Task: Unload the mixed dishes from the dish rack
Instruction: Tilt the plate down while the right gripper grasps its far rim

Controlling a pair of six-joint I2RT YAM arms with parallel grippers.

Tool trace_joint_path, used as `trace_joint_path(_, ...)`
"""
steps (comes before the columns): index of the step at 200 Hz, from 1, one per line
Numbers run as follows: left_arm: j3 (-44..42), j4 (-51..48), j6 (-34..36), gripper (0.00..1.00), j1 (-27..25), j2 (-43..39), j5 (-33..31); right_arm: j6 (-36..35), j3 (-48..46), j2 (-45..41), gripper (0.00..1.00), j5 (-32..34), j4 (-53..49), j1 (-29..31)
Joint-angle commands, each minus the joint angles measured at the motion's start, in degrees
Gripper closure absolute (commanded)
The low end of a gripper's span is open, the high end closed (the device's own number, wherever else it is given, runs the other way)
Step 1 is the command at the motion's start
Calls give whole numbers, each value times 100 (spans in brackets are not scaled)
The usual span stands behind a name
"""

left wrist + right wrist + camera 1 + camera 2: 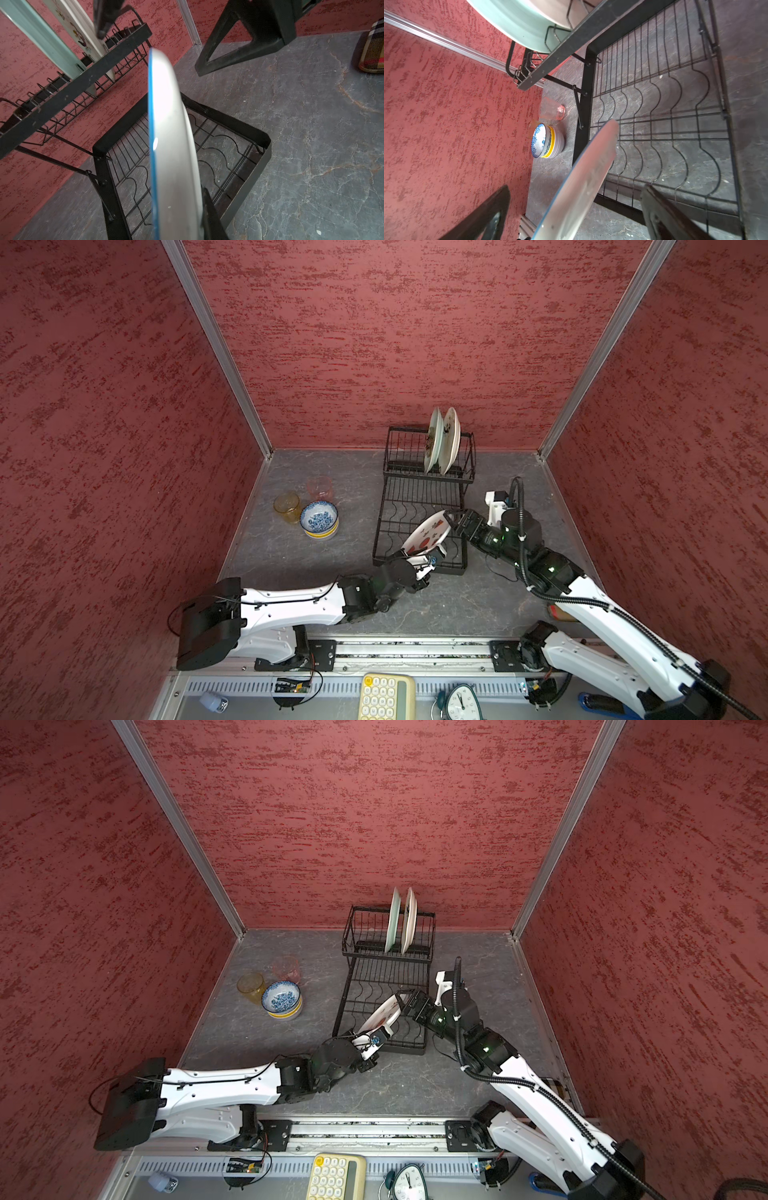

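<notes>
The watermelon-print plate [428,537] [380,1016] hangs tilted over the flat tray of the black dish rack [419,497]. My left gripper [420,562] is shut on its near rim [170,135]. My right gripper [451,517] [577,187] is open, and its jaws straddle the plate's far rim [581,178] without touching it. A pale green plate [433,439] and a cream plate [452,439] stand upright in the tall basket. On the table at the left, a blue-white bowl [319,517] tops a stack of bowls beside an amber tumbler [286,506] and a pink tumbler [320,488].
Red walls close in the grey table on three sides, and the rack stands near the back wall. A plaid object [374,47] lies at the right edge near the right arm. A calculator [386,695] and a clock [461,701] sit beyond the front rail.
</notes>
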Motion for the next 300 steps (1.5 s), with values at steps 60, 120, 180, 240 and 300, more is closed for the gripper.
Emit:
trace_joint_path(60,569,1626,1064,100,-184,489,-503,296,-9,202,17,-684,445,-222)
trace_joint_path(120,430,2026,1194,100,-210,565,-556,453,-142,266,32,-1156,794,-400)
trace_joint_path(180,304,2232,1349,100,-219,537,-601,516,-257,334,47,-1417,994,-579)
trace_joint_path(240,274,2359,1470,100,-268,600,-691,422,-311,259,59,-1416,972,-671)
trace_joint_path(300,315,2788,1862,100,-439,936,-975,380,-313,250,83,-1417,969,-737)
